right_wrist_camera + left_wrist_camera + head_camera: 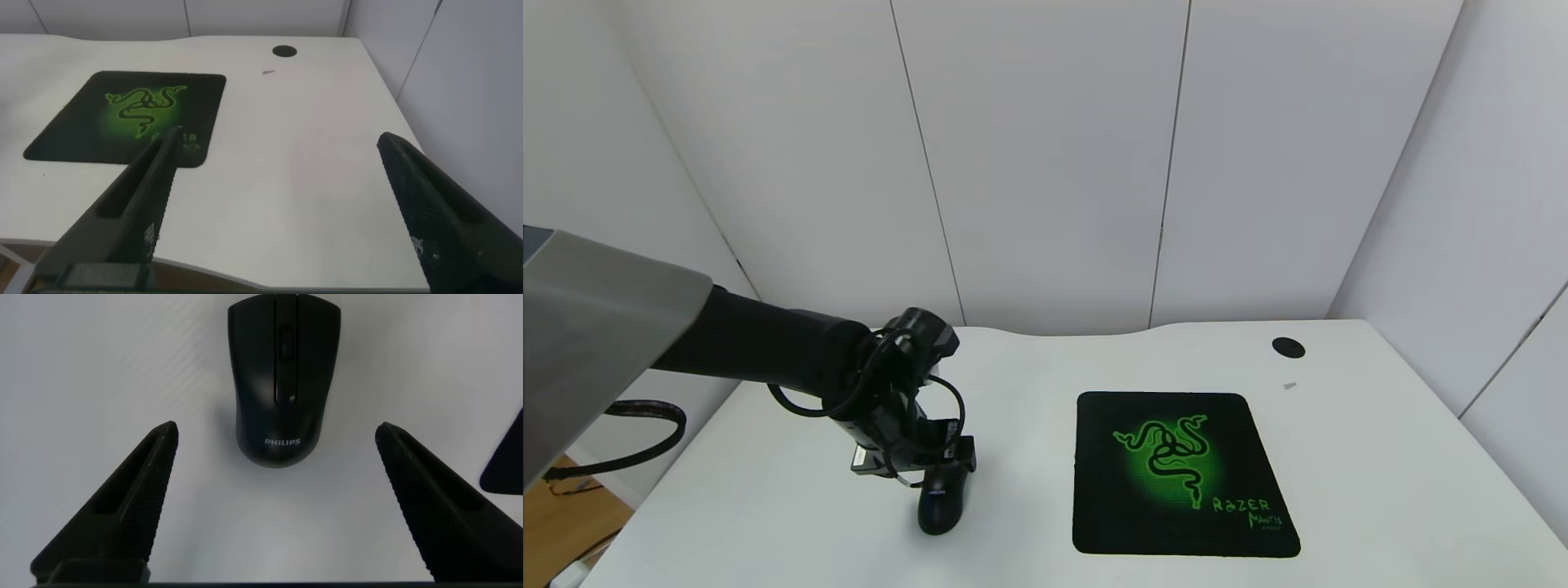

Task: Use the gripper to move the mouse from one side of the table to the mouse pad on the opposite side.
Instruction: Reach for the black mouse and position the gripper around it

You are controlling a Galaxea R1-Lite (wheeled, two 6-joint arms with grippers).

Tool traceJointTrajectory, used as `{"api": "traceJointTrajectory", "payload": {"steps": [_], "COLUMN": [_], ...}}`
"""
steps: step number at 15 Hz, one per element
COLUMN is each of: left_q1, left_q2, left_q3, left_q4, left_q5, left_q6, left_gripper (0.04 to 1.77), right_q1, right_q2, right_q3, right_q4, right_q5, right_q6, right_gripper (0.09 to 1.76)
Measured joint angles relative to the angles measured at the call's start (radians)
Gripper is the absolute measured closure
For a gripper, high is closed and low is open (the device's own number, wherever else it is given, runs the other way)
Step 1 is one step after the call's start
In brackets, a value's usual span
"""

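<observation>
We hold the left gripper (276,457) wide open just above the mouse (283,380), which lies on the table (768,506) well left of the mouse pad (1180,474). Closing off-centre could squirt the glossy mouse sideways. The right gripper (278,175) hangs open, idle.

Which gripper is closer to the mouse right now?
The left. The left gripper hangs open just above the mouse, fingers spread to either side without touching it. The right gripper, also open, is parked off the table's near right edge, beyond the mouse pad.
</observation>
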Motion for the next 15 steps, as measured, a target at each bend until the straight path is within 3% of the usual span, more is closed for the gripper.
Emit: {"api": "traceJointTrajectory", "payload": {"steps": [7,14,15], "left_q1": [-0.003,-0.003,-0.003], "left_q2": [0.044,0.060,0.061], "left_q3": [0.064,0.080,0.079], "left_q4": [-0.108,-0.112,-0.112], "left_q5": [-0.014,-0.005,-0.004], "left_q6": [0.001,0.000,0.000], "left_gripper": [0.09,0.09,0.27], "right_q1": [0.000,0.000,0.000], "right_q2": [0.000,0.000,0.000], "right_q3": [0.000,0.000,0.000], "right_q4": [0.000,0.000,0.000], "right_q5": [0.000,0.000,0.000], "right_q6": [0.000,0.000,0.000], "right_gripper": [0.14,0.14,0.14]}}
